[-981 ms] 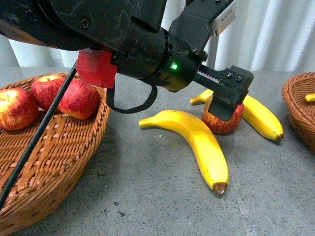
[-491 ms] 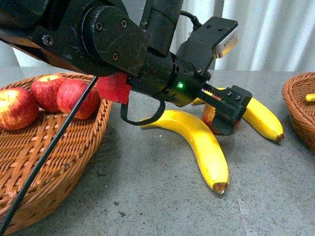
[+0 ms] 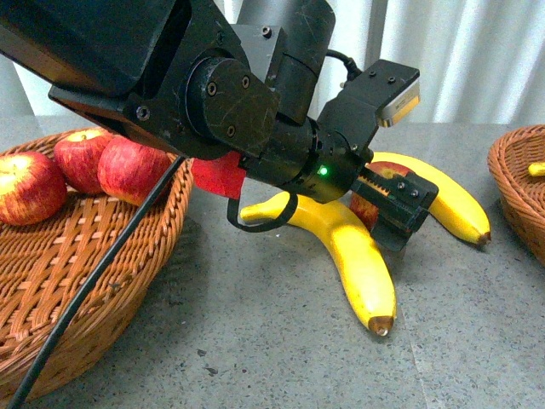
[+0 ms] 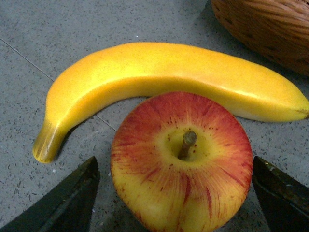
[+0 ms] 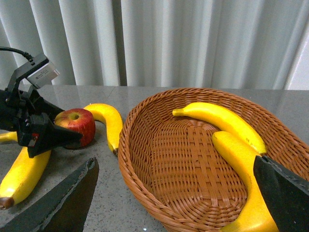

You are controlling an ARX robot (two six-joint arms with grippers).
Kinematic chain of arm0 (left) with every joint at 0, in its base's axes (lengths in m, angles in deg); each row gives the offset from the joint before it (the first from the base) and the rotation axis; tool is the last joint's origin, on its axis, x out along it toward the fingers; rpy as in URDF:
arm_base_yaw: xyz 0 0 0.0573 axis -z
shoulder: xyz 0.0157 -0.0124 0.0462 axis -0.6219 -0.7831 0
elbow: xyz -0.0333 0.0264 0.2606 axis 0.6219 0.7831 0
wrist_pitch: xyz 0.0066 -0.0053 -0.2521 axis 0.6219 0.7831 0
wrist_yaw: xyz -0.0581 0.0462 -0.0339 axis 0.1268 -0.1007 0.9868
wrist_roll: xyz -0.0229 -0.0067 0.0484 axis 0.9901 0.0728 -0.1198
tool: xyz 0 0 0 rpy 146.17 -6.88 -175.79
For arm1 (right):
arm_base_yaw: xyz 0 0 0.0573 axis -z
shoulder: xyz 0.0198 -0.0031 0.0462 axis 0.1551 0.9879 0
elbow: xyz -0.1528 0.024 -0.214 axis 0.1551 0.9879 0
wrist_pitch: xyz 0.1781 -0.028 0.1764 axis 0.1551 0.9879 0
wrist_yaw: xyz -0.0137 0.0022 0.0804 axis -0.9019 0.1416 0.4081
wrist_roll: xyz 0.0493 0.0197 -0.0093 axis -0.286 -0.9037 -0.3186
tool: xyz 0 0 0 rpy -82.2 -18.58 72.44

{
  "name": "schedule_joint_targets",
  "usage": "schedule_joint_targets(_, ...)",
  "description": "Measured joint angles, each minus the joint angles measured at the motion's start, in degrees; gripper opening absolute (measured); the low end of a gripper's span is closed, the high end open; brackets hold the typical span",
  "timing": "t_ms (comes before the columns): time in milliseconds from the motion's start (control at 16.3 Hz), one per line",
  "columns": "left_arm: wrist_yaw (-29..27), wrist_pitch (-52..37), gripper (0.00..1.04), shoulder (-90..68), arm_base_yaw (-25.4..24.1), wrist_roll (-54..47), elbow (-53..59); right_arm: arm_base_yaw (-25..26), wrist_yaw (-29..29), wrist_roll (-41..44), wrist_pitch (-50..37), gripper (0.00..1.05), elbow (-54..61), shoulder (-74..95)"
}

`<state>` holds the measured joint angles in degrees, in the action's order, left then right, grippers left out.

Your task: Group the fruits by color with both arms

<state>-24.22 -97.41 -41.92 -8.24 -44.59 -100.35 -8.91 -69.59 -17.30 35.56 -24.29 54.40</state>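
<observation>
Because reds belonged in the left basket [image 3: 94, 281] with its three apples [image 3: 128, 166], my left claw [image 3: 398, 211] hung spread, unclosed, astride the lone apple [image 4: 181, 159] on the table [image 3: 255, 341] between two bananas [image 3: 353, 256]; my right claw [image 5: 174, 162] gaped empty facing the right basket [image 5: 145, 159], where more bananas [image 5: 222, 118] lay.

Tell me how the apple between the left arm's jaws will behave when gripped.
The apple looks round and smooth, so it may slip or roll if the jaws close off-centre. It stands stem-up on the flat table, so it is probably stable until nudged. A push could send it against the banana beside it.
</observation>
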Motion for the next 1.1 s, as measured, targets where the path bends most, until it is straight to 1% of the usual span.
schedule_joint_targets(61,0.0,0.04,0.83,-0.13,0.02,-0.07,-0.7,0.0,0.0,0.0,0.0,0.98,0.0,0.0)
schedule_joint_targets(123,-0.09,0.04,0.74,-0.28,0.07,-0.11,-1.01,0.0,0.0,0.0,0.0,0.98,0.0,0.0)
schedule_joint_targets(184,-0.13,-0.04,0.69,-0.44,0.09,-0.13,-1.11,0.0,0.0,0.0,0.0,0.98,0.0,0.0)
schedule_joint_targets(245,-0.46,-0.22,0.65,-0.44,0.39,-0.13,-1.11,0.0,0.0,0.0,0.0,0.98,0.0,0.0)
schedule_joint_targets(429,-2.38,-0.55,0.63,0.02,1.31,-0.13,-1.11,0.0,0.0,0.0,0.0,0.98,0.0,0.0)
schedule_joint_targets(613,-8.04,-0.87,0.63,4.5,1.62,0.61,-0.94,0.0,0.02,0.0,0.0,0.98,0.0,0.0)
schedule_joint_targets(736,-13.49,-2.23,0.63,12.5,1.27,2.91,0.61,0.0,0.0,0.0,0.0,0.98,0.0,0.0)
schedule_joint_targets(858,-20.85,-2.01,0.63,20.24,-0.04,6.43,4.74,0.0,0.0,0.0,0.0,0.98,0.0,0.0)
schedule_joint_targets(920,-24.63,-1.68,0.63,23.96,-1.44,8.44,8.63,0.0,0.0,0.0,0.0,0.98,0.0,0.0)
schedule_joint_targets(981,-26.91,-0.83,0.63,26.82,-2.62,10.27,12.57,0.0,0.0,0.0,0.0,0.98,0.0,0.0)
schedule_joint_targets(1104,-28.17,-0.98,0.63,31.5,-4.63,14.05,19.37,0.0,0.0,0.0,0.0,0.98,0.0,0.0)
